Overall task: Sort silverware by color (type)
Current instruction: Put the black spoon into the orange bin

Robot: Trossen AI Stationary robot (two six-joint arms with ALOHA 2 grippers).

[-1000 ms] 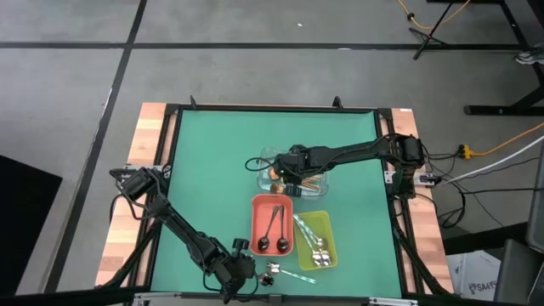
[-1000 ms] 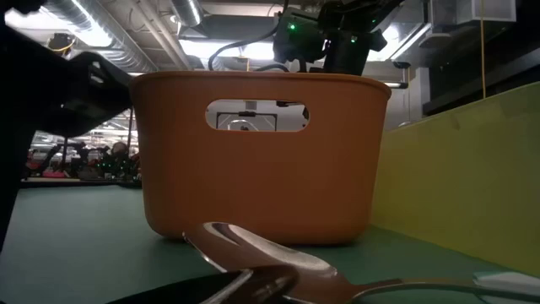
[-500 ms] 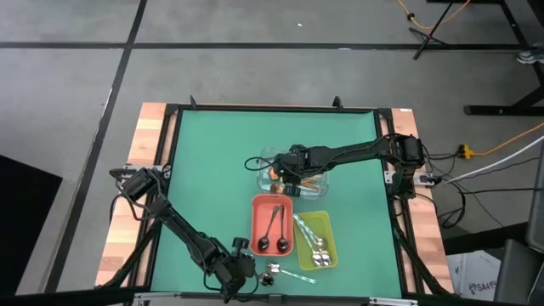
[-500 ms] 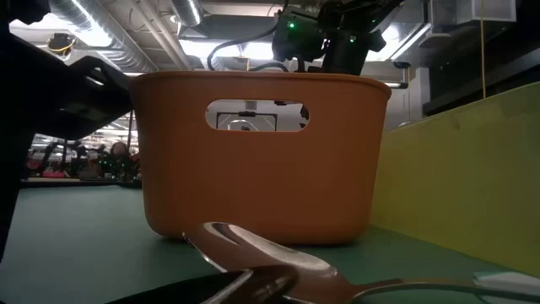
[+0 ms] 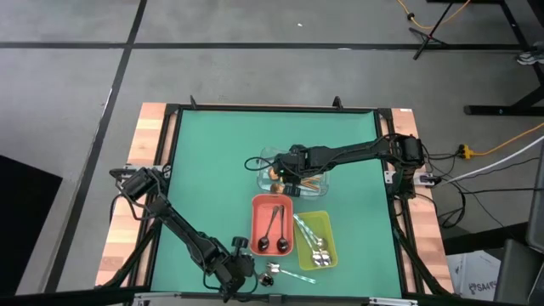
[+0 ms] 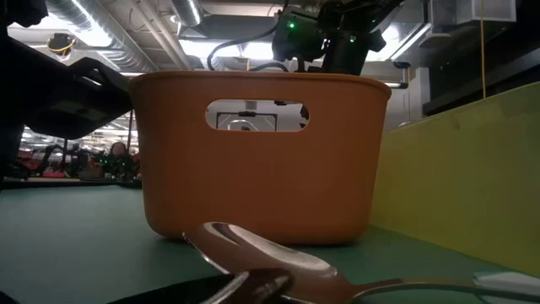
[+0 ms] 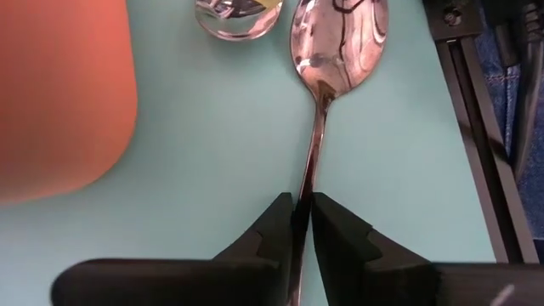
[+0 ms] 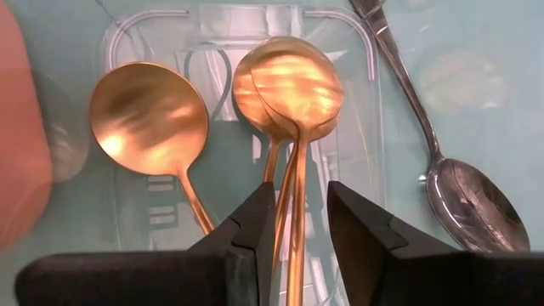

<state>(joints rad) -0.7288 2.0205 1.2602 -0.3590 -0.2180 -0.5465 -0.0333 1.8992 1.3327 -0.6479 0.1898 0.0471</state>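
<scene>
From overhead you look straight down on the whole bench (image 5: 212,170); low down you face the red tray (image 6: 261,156) close up, which the overhead view shares; wrist cameras look closely downward.

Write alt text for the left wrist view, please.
The left gripper has its jaws closed on the handle of a dark spoon lying on the green table. A red tray is beside it.

an orange tray (image 6: 261,169) fills the middle, a yellow-green tray (image 6: 472,177) beside it, apparently a silver spoon (image 6: 253,249) in front.
</scene>
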